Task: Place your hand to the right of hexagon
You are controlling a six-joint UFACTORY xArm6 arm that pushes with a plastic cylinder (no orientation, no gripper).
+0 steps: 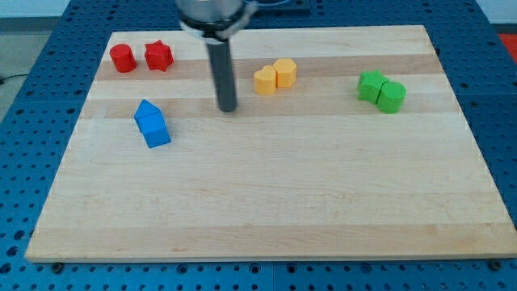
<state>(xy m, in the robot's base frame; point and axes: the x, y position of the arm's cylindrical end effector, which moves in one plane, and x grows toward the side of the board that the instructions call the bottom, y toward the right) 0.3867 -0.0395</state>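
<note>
my tip left of yellow hexagon, rod's top cut off

Rod cut off by frame top, arm above unseen; board front edge in view above frame bottom.

No text, label, brand, number or sign can be read anywhere here.

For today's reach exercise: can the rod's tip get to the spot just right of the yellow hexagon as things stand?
Probably yes. My tip sits left of the yellow heart and yellow hexagon; bare board lies below and right of that pair, so it can skirt underneath.
</note>
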